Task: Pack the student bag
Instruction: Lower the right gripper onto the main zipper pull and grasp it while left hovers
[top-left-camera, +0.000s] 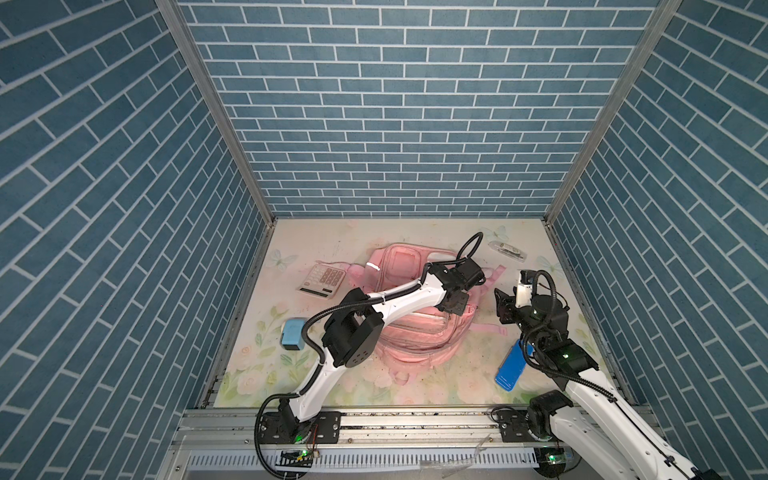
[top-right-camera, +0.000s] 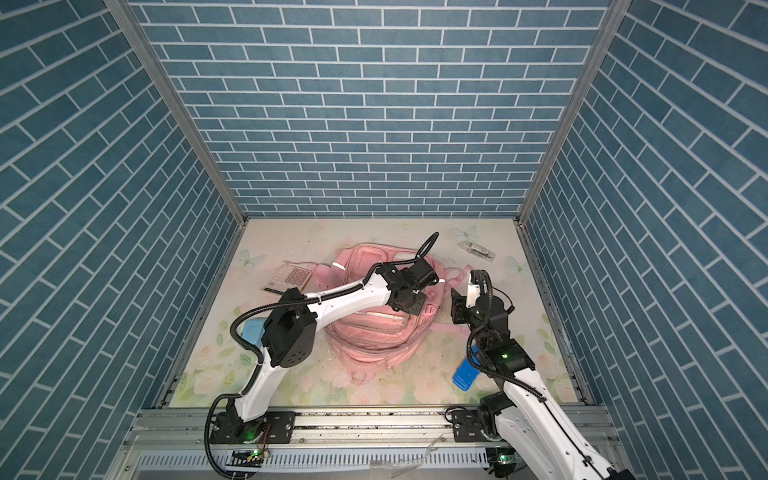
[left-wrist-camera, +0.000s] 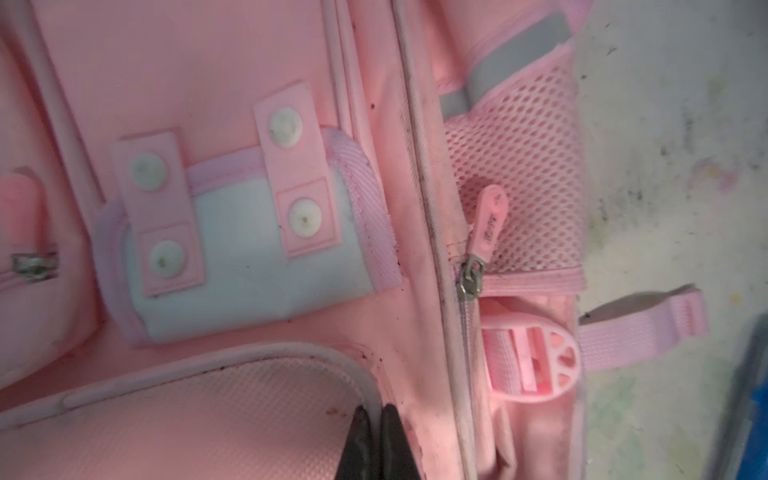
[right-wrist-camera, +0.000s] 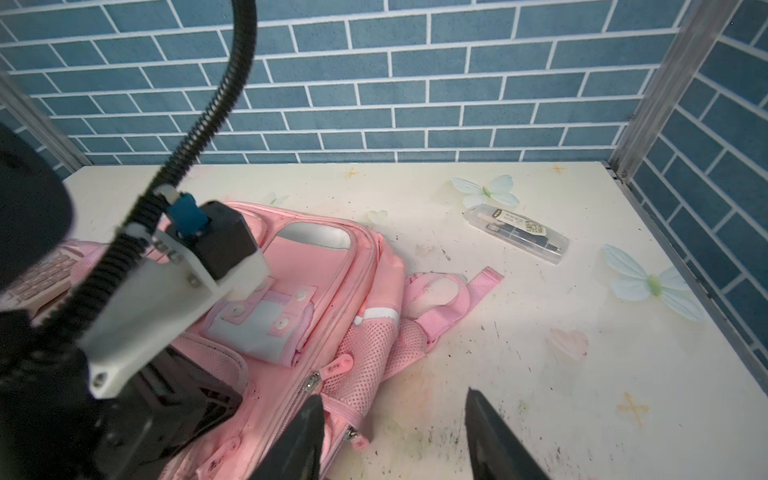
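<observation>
- The bag (top-left-camera: 415, 336) (top-right-camera: 374, 338) lies flat at mid-table (top-left-camera: 332, 237), with its clear window pocket (top-left-camera: 405, 259) at the far end and its straps trailing off to the right.
- The left gripper (left-wrist-camera: 375, 436) (top-left-camera: 454, 305) reaches over the bag's right half. Its fingertips are pressed together against the pale piping of a front pocket. They may be pinching a fold of fabric, but the tips sit too close to the edge of the left wrist view to be sure.
- The right gripper (right-wrist-camera: 392, 436) (top-left-camera: 503, 309) hovers just right of the bag with its jaws spread well apart and nothing between them. One fingertip is over the bag's edge and one is over the table.
- The mesh pocket (left-wrist-camera: 519, 166) on the bag's right side lies flat. A zip slider (left-wrist-camera: 471, 276) with a pink pull sits just beside it.
- A small flap with four snaps (left-wrist-camera: 249, 232) is fastened down on the bag's front.
- A clear case (right-wrist-camera: 517, 235) (top-left-camera: 507, 250) lies at the far right, apart from the bag, with dark pen-like items inside.
- A calculator (top-left-camera: 322, 281) lies at the far left, just beside the bag.
- A pale blue box (top-left-camera: 293, 332) sits on the left by the left arm's elbow.
- A blue item (top-left-camera: 513, 370) lies flat at the near right, partly under the right arm.
</observation>
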